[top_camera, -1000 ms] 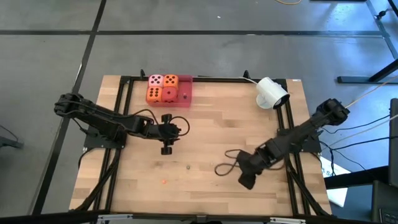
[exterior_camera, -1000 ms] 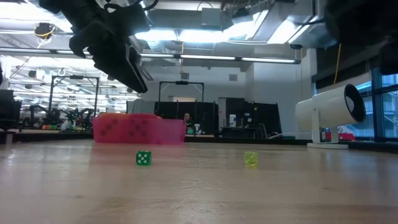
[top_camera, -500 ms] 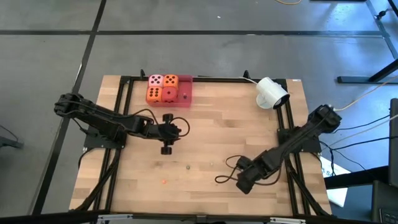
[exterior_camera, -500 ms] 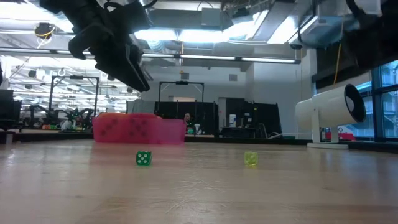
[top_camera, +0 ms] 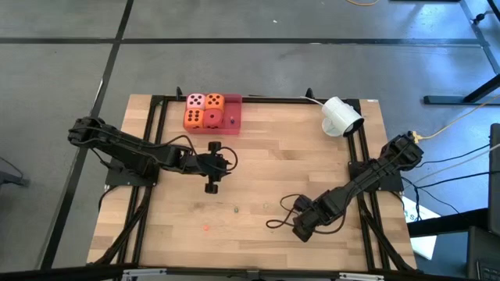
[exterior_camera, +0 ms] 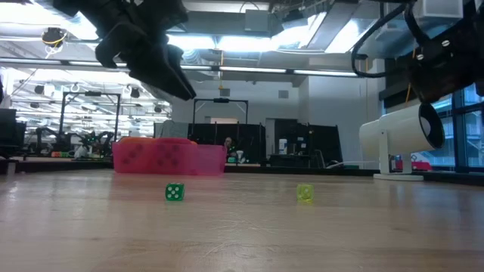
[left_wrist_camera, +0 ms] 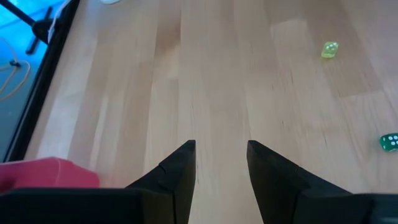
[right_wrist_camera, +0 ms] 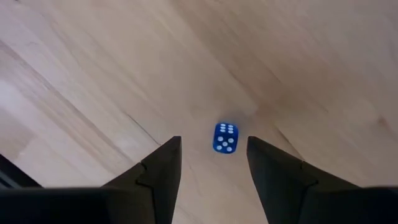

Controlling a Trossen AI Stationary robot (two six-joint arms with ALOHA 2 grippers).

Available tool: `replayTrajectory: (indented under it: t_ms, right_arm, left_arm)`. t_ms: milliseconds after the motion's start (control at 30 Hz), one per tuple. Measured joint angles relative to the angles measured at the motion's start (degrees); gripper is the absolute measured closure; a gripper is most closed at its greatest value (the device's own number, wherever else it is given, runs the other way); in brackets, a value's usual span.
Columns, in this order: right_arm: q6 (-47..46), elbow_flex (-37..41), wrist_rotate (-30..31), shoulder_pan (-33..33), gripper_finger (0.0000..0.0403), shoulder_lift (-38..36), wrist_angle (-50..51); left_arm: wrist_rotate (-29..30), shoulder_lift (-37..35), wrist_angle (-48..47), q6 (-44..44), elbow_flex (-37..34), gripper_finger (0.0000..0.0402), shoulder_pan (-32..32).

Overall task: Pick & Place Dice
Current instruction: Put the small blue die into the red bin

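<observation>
Robotics lab, ceiling strip lights [exterior_camera: 249, 72], equip. racks [exterior_camera: 219, 125] behind

Four soft dice [top_camera: 205, 109] sit in one red tray [top_camera: 233, 117]: one pink, two orange, one red. Four tiny dice lie on the worktop [top_camera: 258, 156]: one green [exterior_camera: 175, 192], one yellow [exterior_camera: 305, 193], one blue [right_wrist_camera: 224, 137], one orange [top_camera: 205, 229]. One white camera [top_camera: 341, 115] stands by two arms.
</observation>
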State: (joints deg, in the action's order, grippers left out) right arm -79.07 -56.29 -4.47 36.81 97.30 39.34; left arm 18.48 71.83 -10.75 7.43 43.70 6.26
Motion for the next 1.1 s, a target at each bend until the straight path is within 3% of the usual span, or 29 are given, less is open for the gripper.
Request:
replayTrajectory:
  t_ms: [633,1100]
  right_arm:
    - [-0.41,-0.07,2.74,1.28,0.0222,3.74,0.06]
    - [-0.54,0.04,4.84,1.3,0.0326,3.8,0.85]
  left_arm:
    - [-0.09,0.0,0.31,0.47,0.0,0.0262,0.0]
    - [-0.11,0.0,0.29,0.47,0.0,0.0263,0.0]
